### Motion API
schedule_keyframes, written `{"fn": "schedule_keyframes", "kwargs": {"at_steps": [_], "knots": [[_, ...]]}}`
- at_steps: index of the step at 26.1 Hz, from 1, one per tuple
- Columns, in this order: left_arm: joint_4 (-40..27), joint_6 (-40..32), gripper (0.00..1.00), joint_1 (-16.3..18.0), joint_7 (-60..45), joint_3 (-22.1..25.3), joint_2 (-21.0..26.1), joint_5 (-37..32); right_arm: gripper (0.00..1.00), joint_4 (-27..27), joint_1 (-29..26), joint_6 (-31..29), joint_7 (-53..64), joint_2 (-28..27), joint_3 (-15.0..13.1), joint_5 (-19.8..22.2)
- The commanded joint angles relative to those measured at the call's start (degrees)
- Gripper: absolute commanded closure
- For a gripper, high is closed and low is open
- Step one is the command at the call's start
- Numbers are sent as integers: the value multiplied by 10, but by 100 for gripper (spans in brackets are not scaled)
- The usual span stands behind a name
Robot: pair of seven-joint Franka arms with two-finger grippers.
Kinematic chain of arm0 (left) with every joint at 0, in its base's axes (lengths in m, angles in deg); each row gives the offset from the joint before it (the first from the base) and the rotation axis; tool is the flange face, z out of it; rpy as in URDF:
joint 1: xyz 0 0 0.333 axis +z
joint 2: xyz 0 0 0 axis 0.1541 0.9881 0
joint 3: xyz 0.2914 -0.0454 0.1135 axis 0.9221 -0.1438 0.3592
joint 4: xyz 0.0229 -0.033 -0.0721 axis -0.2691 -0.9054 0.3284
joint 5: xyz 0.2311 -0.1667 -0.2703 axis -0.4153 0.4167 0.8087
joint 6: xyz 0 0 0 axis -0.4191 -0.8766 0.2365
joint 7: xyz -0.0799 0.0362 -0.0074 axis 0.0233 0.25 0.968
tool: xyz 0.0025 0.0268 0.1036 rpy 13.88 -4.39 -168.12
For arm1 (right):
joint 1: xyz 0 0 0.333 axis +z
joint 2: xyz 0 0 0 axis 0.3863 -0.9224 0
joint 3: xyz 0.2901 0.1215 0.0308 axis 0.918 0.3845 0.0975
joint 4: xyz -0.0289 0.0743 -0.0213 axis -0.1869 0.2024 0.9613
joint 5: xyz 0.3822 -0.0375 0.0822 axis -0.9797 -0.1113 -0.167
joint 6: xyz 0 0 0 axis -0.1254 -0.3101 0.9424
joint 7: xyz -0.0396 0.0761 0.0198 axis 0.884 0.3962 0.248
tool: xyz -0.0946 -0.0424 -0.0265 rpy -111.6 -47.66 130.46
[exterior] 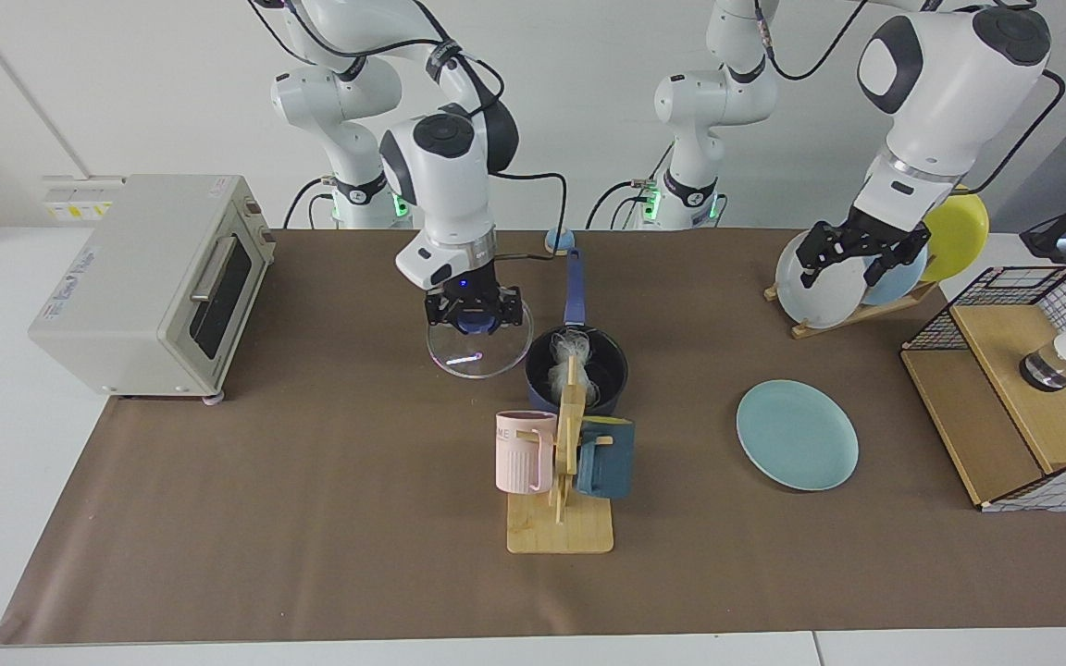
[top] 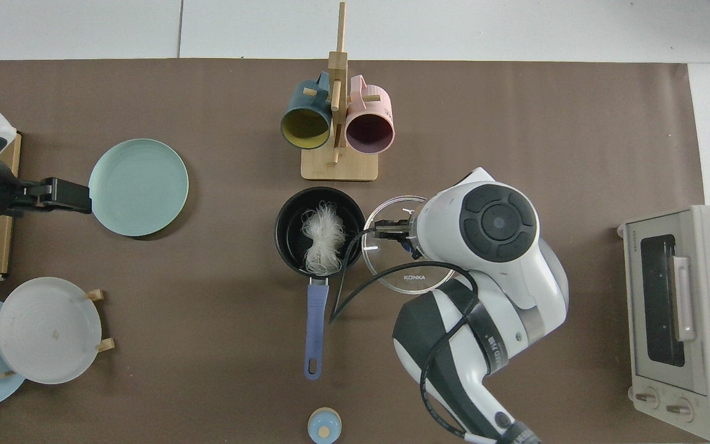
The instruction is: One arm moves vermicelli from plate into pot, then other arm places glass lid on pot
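right pincer [exterior: 476, 311] clamped on glass lid [exterior: 478, 347] knob, frame center, just beside pot [exterior: 576, 372] | vermicelli [top: 323, 239] sits in pot | left pincer [exterior: 857, 252] open, upper right, above plate [exterior: 797, 435]

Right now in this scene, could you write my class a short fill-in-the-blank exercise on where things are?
1. The vermicelli lies inside the ____.
2. The right tool grips the glass lid by its ____.
3. The teal plate holds ____ food.
4. The left tool, fingers open, hangs before the wooden ____ of plates.

Missing words: pot; knob; no; rack
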Motion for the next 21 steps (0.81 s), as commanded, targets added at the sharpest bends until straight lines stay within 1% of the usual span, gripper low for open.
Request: {"fn": "schedule_keyframes", "kwargs": {"at_steps": [1,3,6,9,14,21], "knots": [[-11,1,0,-3,3,0,-11,-5,100,-78,33,29,-71,-57,5,30],[-10,1,0,-3,3,0,-12,-6,100,-115,51,38,-97,-81,5,42],[-9,1,0,-3,3,-2,-12,-6,100,-152,68,65,-125,-109,5,60],[-9,1,0,-3,3,-4,-12,-6,100,-187,82,73,-142,-135,4,70],[-9,1,0,-3,3,-6,-13,-6,100,-193,90,66,-145,-153,1,93],[-7,1,0,-2,3,-6,-13,-6,100,-202,88,64,-145,-168,-1,114]]}}
